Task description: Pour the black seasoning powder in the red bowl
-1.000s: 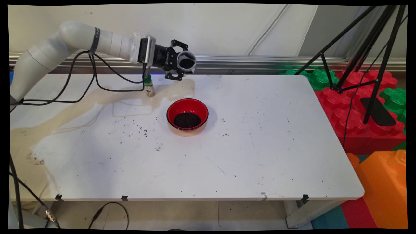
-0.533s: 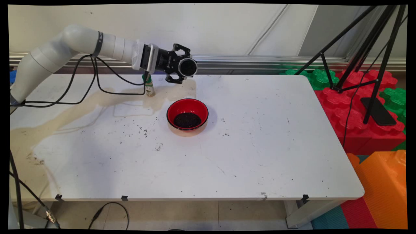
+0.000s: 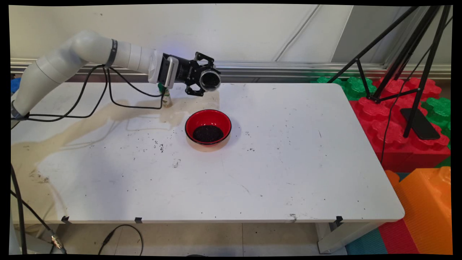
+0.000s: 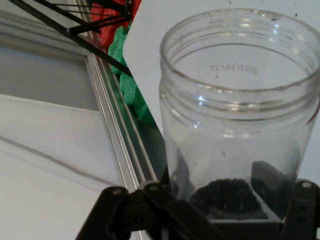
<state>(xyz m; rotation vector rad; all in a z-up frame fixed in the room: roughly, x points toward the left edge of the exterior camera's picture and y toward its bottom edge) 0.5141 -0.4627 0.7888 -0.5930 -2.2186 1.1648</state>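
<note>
Counter [image 3: 288, 173] surface nearest the camera carries only scattered dark specks and the arm's tan shadow running along its left side. Farther back, near the centre, stands a red bowl [image 3: 208, 127], upright, with a heap of dark granules [image 3: 207, 133] in its bottom.

Behind and above the bowl, clear of the counter, the end effector [image 3: 202, 80] is clamped on a clear plastic jar [image 3: 209, 79]. The jar is held roughly upright, mouth turned up toward the camera; the mouth lies behind the bowl's far rim, not directly over it. In the hand view the jar [image 4: 240, 125] sits between the black fingers [image 4: 265, 182], and a small remnant of dark granules [image 4: 225, 197] rests at its base end. The upright attitude explains why this remnant stays at the base instead of sliding to the mouth.

Just behind the wrist, a small bottle with a green cap [image 3: 166, 97] stands upright on the counter, partly hidden by the arm.
</note>
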